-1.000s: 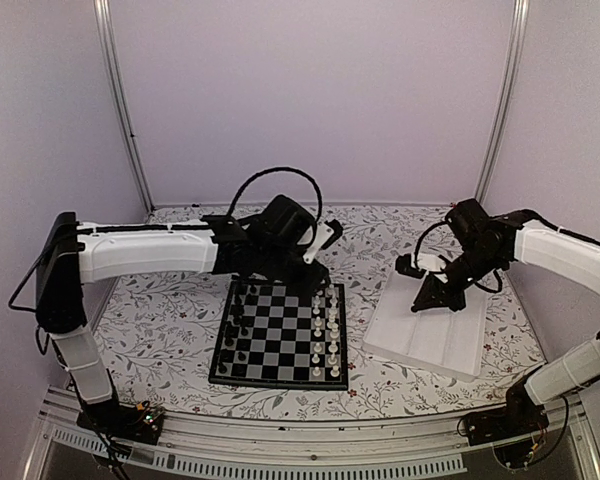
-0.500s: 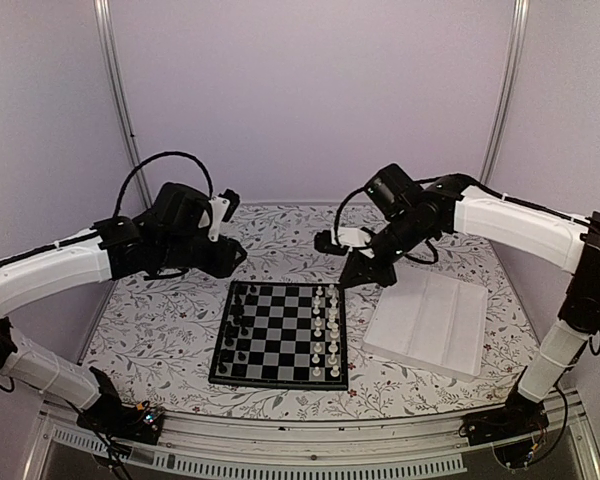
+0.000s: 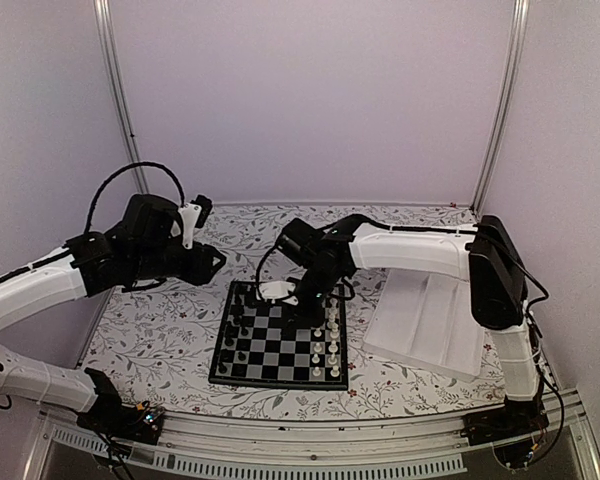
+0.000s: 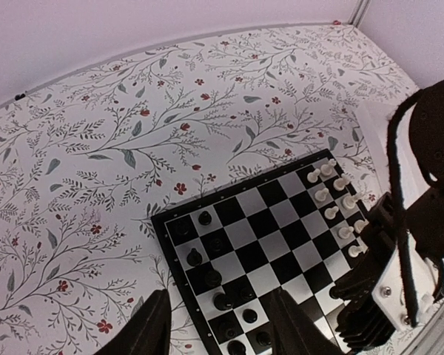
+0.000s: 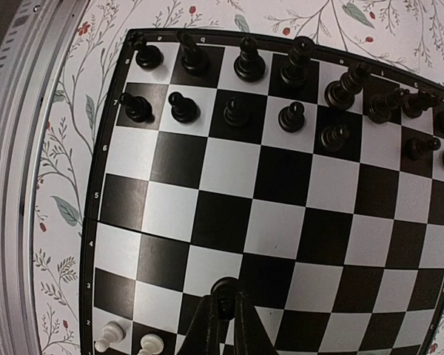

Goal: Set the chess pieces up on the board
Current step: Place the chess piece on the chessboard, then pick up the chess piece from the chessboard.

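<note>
The board [image 3: 277, 380] lies at the table's middle, with several black chess pieces [image 3: 237, 330] on its left columns and tiny white pieces [image 3: 326, 335] on its right columns. My right gripper [image 3: 308, 304] reaches over the board's far middle. In the right wrist view it [image 5: 223, 302] is shut on a small black piece [image 5: 223, 290] above a square near the white side, and the black pieces [image 5: 244, 66] fill the far two rows. My left gripper [image 3: 212, 262] hangs open and empty left of the board's far corner. Its fingers [image 4: 154, 325] frame the black pieces [image 4: 211, 279].
A white rectangular tray [image 3: 430, 320] lies right of the board. Metal frame posts [image 3: 120, 110] stand at the back corners. A rail [image 3: 280, 440] runs along the near edge. The right arm [image 4: 422, 222] crosses the board's right side in the left wrist view.
My right arm has swung left from the tray to over the board, holding a black piece. My left arm has drawn back to the left, off the board.
</note>
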`<state>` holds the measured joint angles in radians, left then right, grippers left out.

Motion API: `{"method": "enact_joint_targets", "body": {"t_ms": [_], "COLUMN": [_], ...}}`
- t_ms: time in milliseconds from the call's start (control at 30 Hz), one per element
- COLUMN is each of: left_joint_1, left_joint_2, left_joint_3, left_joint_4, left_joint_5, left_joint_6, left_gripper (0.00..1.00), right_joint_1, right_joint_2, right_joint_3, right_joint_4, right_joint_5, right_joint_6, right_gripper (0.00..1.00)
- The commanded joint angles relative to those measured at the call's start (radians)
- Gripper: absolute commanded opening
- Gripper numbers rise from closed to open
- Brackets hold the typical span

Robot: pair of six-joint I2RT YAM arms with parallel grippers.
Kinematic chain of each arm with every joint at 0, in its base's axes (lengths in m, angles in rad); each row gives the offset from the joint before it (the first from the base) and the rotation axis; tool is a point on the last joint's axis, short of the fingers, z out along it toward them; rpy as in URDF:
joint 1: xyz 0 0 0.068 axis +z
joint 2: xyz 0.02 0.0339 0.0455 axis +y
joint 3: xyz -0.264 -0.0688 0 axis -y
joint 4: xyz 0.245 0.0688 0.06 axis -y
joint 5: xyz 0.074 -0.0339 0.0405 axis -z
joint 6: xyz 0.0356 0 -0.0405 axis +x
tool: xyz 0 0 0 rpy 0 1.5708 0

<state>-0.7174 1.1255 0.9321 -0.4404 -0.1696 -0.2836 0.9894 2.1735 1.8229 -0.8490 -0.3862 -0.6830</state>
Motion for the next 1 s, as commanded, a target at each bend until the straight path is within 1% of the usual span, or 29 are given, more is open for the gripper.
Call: {"method": "enact_joint_targets", "body": {"t_ms": [0,67,133,233,300,367,467,567,600,700,733,833,967], "left_joint_1": [0.021,0.021,0.021,0.021,0.021,0.019,0.01,-0.036,-0.054,-0.097,-0.099,-0.108,-0.13], "left_joint_2": [-0.021,-0.02,-0.02,-0.015,-0.004,0.01,0.021,0.034,0.043,0.094,0.116,0.193,0.305], "left_joint_3": [-0.041,-0.052,-0.063,-0.077,-0.074,-0.072,-0.072,-0.07,-0.066,-0.042,-0.034,-0.013,0.035], "left_joint_4": [0.003,0.008,0.013,0.025,0.025,0.026,0.034,0.053,0.056,0.05,0.041,0.031,-0.008], "left_joint_5": [0.044,0.067,0.088,0.131,0.156,0.194,0.247,0.276,0.276,0.275,0.278,0.284,0.305], "left_joint_6": [-0.011,-0.018,-0.021,-0.027,-0.028,-0.025,-0.02,0.021,0.044,0.068,0.06,0.015,-0.065], "left_gripper": [0.48,0.48,0.48,0.48,0.48,0.46,0.45,0.44,0.44,0.44,0.44,0.42,0.39], "right_joint_1": [0.011,0.011,0.011,0.011,0.008,-0.011,-0.074,-0.188,-0.231,-0.36,-0.399,-0.492,-0.547], "right_joint_2": [0.063,0.082,0.094,0.096,0.08,0.042,-0.076,-0.244,-0.323,-0.487,-0.568,-0.733,-0.864], "right_joint_3": [0.061,0.07,0.08,0.099,0.112,0.115,0.067,-0.078,-0.171,-0.406,-0.477,-0.672,-0.848], "right_joint_4": [-0.01,-0.007,-0.011,-0.028,-0.053,-0.079,-0.096,-0.049,-0.016,0.115,0.158,0.26,0.381], "right_joint_5": [0.049,0.057,0.055,0.047,0.034,-0.009,-0.069,-0.116,-0.129,-0.147,-0.153,-0.169,-0.197], "right_joint_6": [0.014,0.014,0.014,0.017,0.015,0.009,0.005,0.003,0.005,0.011,0.017,0.034,0.058], "right_gripper": [0.06,0.07,0.09,0.25,0.31,0.36,0.39,0.4,0.4,0.4,0.4,0.42,0.44]}}
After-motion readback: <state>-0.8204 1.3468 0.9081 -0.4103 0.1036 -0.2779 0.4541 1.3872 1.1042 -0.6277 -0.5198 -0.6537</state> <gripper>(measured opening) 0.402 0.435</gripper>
